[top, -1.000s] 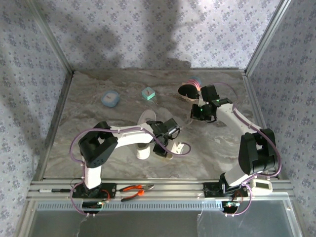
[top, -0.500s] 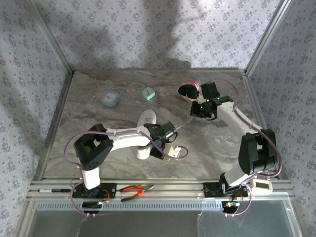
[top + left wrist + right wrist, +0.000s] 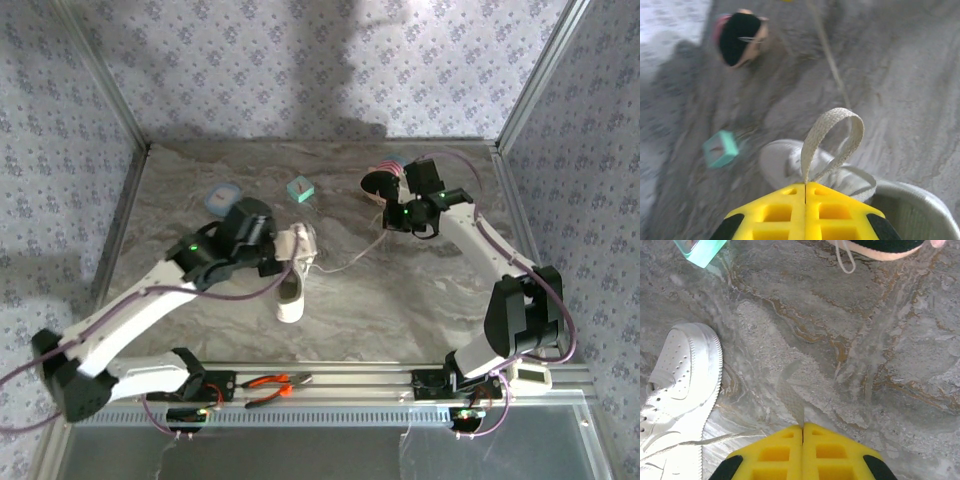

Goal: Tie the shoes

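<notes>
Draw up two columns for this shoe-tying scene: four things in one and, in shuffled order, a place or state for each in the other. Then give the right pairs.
Column one
1. left gripper
2. teal block
3. pliers
4. white sneaker

Column two
A. on the metal rail at the near edge
B. shut on a lace loop
C. in the middle of the table, with a lace strand trailing to its right
D. on the far part of the table, beyond the sneaker

Pairs: 1-B, 2-D, 3-A, 4-C
</notes>
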`<state>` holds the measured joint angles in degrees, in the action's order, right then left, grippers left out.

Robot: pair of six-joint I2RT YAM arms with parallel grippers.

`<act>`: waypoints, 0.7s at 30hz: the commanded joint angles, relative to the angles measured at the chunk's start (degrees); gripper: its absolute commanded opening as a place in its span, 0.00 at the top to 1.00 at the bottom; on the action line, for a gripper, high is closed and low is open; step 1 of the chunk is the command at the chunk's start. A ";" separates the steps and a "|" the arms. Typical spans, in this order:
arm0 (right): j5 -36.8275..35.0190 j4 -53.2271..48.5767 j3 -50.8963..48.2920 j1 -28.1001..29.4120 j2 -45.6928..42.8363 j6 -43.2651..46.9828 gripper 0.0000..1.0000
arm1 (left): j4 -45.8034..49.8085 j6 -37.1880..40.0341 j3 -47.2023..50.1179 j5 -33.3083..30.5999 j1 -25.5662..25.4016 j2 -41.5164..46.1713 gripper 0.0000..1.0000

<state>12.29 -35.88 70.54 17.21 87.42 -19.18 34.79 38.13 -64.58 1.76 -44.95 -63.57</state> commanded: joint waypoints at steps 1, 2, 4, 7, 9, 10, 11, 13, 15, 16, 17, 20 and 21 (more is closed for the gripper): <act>-0.87 -2.32 1.47 0.85 -0.93 0.89 1.00 | 3.05 -7.58 1.75 -2.99 5.66 7.21 1.00; -1.02 -2.33 1.59 1.03 -0.82 0.86 1.00 | 3.46 -8.96 1.98 -4.07 7.38 9.26 1.00; -1.37 -2.52 1.83 1.49 -0.84 0.91 1.00 | 5.07 -12.32 2.39 -6.57 11.19 13.47 1.00; -1.69 -2.71 2.33 1.93 -0.70 0.99 1.00 | 8.18 -14.45 2.12 -6.62 14.45 18.25 1.00; -1.83 -2.88 2.79 2.11 -0.36 1.07 1.00 | 10.49 -15.01 1.19 -4.18 14.42 20.01 1.00; -1.83 -3.05 3.15 2.18 -0.17 1.14 1.00 | 11.59 -15.37 0.67 -1.39 14.32 20.56 1.00; -1.82 -3.15 3.45 2.18 0.10 1.17 1.00 | 12.03 -16.09 0.47 1.03 13.87 21.11 1.00; -1.75 -3.56 4.56 2.24 0.77 1.35 1.00 | 12.50 -18.20 0.65 3.67 11.15 21.74 1.00; -1.70 -4.14 5.83 2.47 1.40 1.63 1.00 | 12.23 -20.02 1.68 2.13 6.26 21.91 1.00; -1.75 -4.28 6.35 2.55 1.59 1.76 1.00 | 11.70 -20.72 2.58 1.13 3.68 21.73 1.00; -1.73 -4.48 6.82 2.62 1.79 1.78 1.00 | 10.89 -21.10 3.76 0.23 0.75 21.28 1.00; -1.57 -5.00 8.26 2.68 2.38 1.81 1.00 | 7.59 -22.34 6.82 -2.67 -6.84 17.63 1.00; -1.49 -5.15 8.83 2.79 2.60 1.83 1.00 | 6.05 -22.63 7.38 -2.73 -8.85 15.69 1.00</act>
<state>11.25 -38.70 76.82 19.55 89.21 -18.35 44.03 18.61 -59.42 0.60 -49.52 -43.72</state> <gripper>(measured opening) 0.045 0.044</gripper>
